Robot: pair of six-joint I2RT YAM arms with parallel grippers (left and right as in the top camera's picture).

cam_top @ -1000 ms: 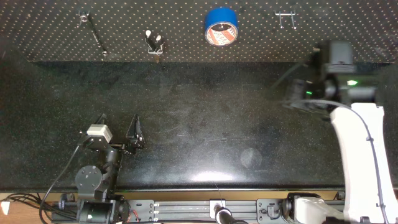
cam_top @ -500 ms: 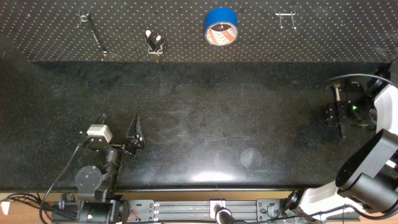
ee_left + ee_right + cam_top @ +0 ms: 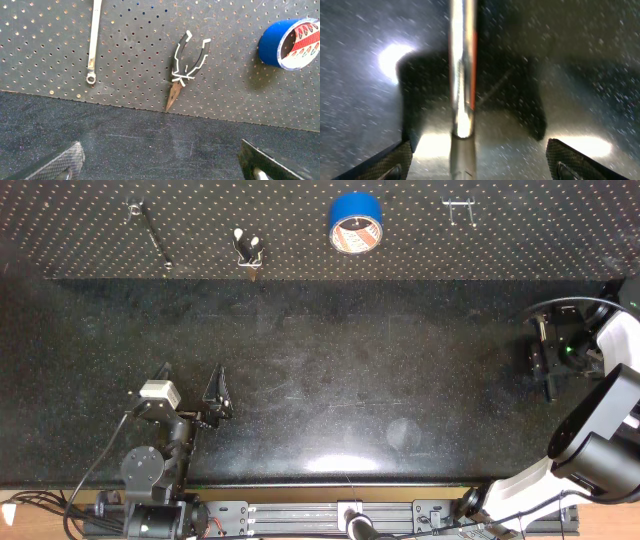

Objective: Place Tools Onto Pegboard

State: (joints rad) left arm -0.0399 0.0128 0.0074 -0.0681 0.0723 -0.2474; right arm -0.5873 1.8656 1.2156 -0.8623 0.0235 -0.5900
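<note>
The right gripper stands wide open, gripping nothing; a slim, shiny metal shaft with an orange streak runs between its cross-hatched fingers, touching neither, the speckled black tabletop beneath; the left gripper is likewise spread wide and empty, low over that matte surface; beyond its jaws the perforated pegboard carries black-handled pliers straight ahead, a thin steel wrench to one side, a blue tape roll to the other.
</note>
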